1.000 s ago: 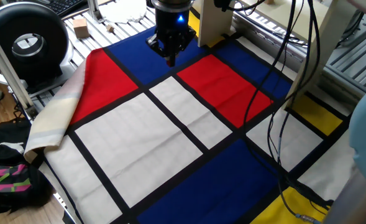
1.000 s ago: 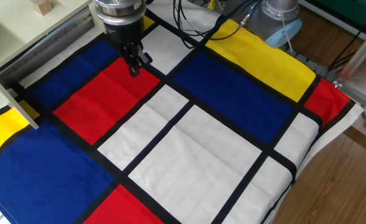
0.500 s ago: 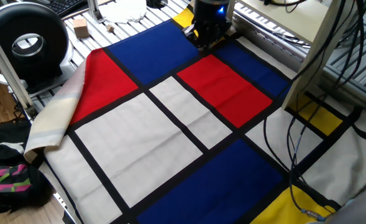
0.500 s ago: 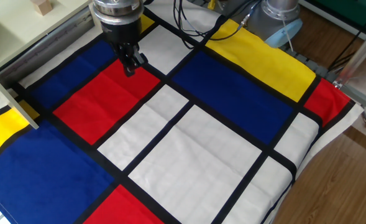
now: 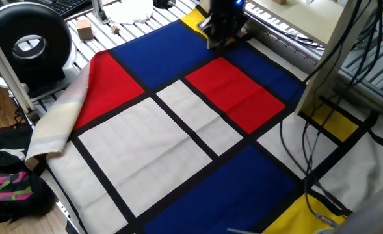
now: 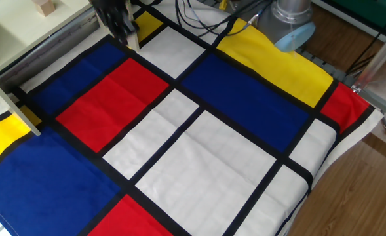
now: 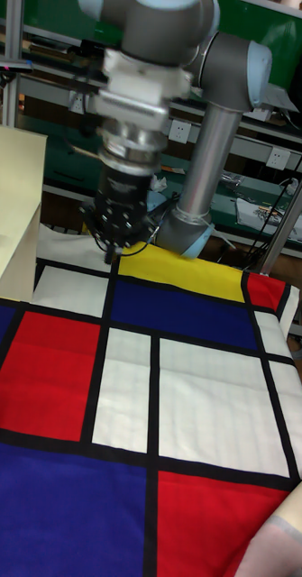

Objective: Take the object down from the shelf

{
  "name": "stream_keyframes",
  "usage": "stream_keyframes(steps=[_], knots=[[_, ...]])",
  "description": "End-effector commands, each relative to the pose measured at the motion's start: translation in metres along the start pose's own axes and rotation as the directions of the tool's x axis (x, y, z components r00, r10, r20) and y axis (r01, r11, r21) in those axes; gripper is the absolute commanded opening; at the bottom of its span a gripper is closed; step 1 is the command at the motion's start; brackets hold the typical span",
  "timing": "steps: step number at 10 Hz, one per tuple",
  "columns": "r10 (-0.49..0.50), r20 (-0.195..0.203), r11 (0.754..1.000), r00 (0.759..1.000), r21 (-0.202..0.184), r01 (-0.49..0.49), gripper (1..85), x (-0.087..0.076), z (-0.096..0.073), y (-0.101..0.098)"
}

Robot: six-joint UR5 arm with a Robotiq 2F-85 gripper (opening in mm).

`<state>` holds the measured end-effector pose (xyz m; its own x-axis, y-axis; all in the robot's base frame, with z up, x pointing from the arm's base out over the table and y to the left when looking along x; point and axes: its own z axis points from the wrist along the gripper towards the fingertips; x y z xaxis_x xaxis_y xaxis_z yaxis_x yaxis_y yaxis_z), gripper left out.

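The tiny tan cube rests on top of the pale cream shelf at the upper left of the other fixed view. My gripper hangs above the colour-block cloth near the shelf's front edge, lower than the cube and to its right. Its fingers look pressed together with nothing between them. In one fixed view the gripper hovers over the blue patch beside the shelf's upright panel. The tall fixed view shows the gripper pointing down, right of the shelf.
A red, blue, white and yellow cloth covers the table. A bigger tan block, a black round device and white fabric lie at the far left. Cables trail across the right side.
The gripper has risen and moved away from the red patch toward the back of the table and the shelf. Its fingers stay together.
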<state>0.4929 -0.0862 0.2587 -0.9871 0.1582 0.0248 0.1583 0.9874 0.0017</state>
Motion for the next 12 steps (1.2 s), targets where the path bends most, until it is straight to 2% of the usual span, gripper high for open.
stream_keyframes(steps=[1,4,6,7,8,9,12], knots=[[-0.047,-0.007,0.999,0.999,0.007,0.047,1.0,0.01,-0.018,-0.046],[-0.063,0.014,0.998,0.998,-0.003,0.063,1.0,0.016,-0.01,-0.074],[-0.069,0.025,0.997,0.997,-0.016,0.07,1.0,0.019,-0.005,-0.083],[-0.066,0.023,0.997,0.998,-0.024,0.067,1.0,0.02,-0.005,-0.081],[-0.069,0.02,0.995,0.997,-0.065,0.07,1.0,0.021,-0.005,-0.071],[-0.074,0.023,0.993,0.997,-0.088,0.075,1.0,0.021,-0.006,-0.065],[0.014,0.024,0.998,1.0,-0.065,-0.012,1.0,0.019,-0.005,-0.071]])
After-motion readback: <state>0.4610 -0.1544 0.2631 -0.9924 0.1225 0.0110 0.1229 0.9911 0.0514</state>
